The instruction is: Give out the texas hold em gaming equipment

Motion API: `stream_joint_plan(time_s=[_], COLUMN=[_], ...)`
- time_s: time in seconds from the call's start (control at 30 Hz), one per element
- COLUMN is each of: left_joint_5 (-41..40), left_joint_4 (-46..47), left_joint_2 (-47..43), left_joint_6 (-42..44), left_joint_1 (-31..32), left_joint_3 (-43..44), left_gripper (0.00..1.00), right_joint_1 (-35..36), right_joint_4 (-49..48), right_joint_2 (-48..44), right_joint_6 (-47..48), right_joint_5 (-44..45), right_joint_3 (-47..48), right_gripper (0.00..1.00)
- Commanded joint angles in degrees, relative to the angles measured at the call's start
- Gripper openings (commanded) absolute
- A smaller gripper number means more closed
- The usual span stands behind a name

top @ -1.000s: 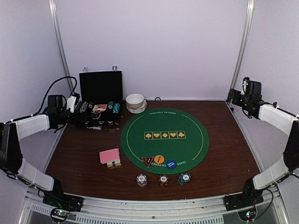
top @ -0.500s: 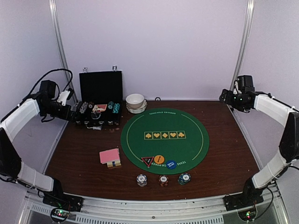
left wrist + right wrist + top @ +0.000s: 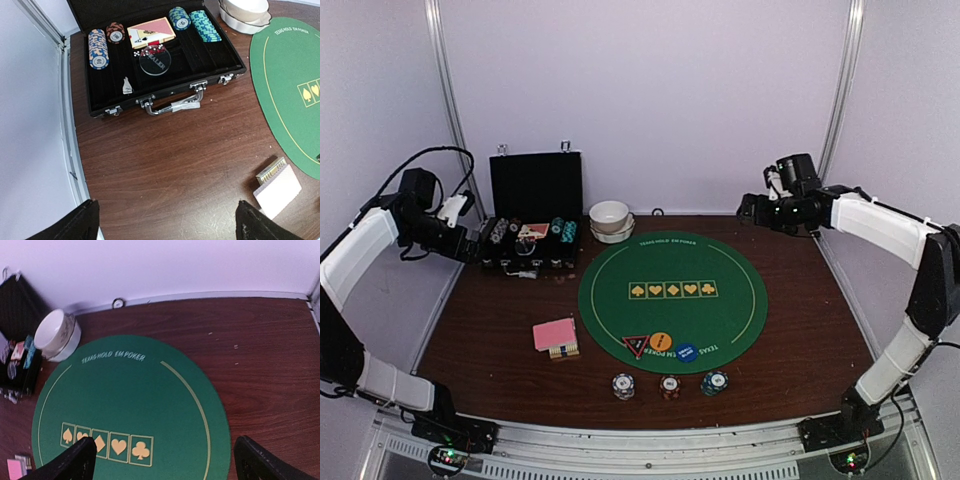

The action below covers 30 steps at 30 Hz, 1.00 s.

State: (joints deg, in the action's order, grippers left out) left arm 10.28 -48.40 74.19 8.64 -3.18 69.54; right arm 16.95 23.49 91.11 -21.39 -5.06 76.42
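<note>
The gear lies in two groups. The first is in the open black case [image 3: 165, 75] at the far left of the bench [image 3: 165, 150], with its lid upright. I read its tray from left to right:

- a row of orange-and-blue chips [image 3: 98, 48]
- a short brown chip stack [image 3: 115, 32]
- a pack of cards [image 3: 151, 32] with a pink back showing
- two teal chip rows [image 3: 179, 17]

A clear dealer disc [image 3: 155, 60] lies nearer the handle. Small red pieces touch its far edge, too small for me to name.

The second group is on the near half of the bench. A pink-backed deck [image 3: 555, 333] lies just off the left rim of the green mat [image 3: 672, 270]. A second deck [image 3: 564, 351] touches its near right corner. On the mat's near edge a red triangle [image 3: 636, 346], an orange disc [image 3: 660, 341] and a blue disc [image 3: 686, 352] sit in a tight row. Three chip stacks [image 3: 669, 386] stand between the mat and the bench's near edge.

Stacked white bowls [image 3: 611, 220] stand just right of the case, near the mat's far-left rim.

The left gripper [image 3: 470, 245] hovers at the case's left end with its fingers wide apart, holding nothing. The right gripper [image 3: 745, 211] hangs above the far right of the bench, beyond the mat, also spread wide and holding nothing.

Bare wood runs between the case and the pink-backed deck, and along the right of the mat. Frame posts [image 3: 447, 100] stand at the far corners.
</note>
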Motion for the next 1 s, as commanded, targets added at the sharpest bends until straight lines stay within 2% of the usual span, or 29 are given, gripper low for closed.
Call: stream_joint_plan(time_s=[0.0, 0.17, 0.5, 0.77, 0.97], left_joint_5=[0.45, 1.54, 4.54, 5.08, 5.27], left_joint_4=[-2.1, -3.75, -6.0, -6.36, -6.77], left_joint_2=[1.57, 2.74, 3.35, 3.08, 2.17], left_joint_6=[2.41, 3.89, 5.32, 4.79, 4.8], left_joint_1=[-0.51, -0.51, -0.51, -0.42, -0.42], left_joint_3=[1.74, 1.58, 1.78, 2.27, 2.05], left_gripper=[0.98, 0.97, 0.98, 0.97, 0.98], right_joint_1=[9.05, 18.78, 35.53, 44.04, 47.88], right_joint_4=[5.31, 8.85, 11.06, 11.99, 13.17], right_joint_2=[2.84, 7.17, 12.78, 17.25, 20.48], right_joint_6=[3.95, 5.54, 6.77, 2.68, 1.61], right_joint_5=[6.95, 11.27, 8.22, 7.32, 7.39], right_joint_3=[3.57, 6.71, 5.69, 4.42, 5.84], right_gripper=[0.99, 0.99, 0.99, 0.88, 0.79])
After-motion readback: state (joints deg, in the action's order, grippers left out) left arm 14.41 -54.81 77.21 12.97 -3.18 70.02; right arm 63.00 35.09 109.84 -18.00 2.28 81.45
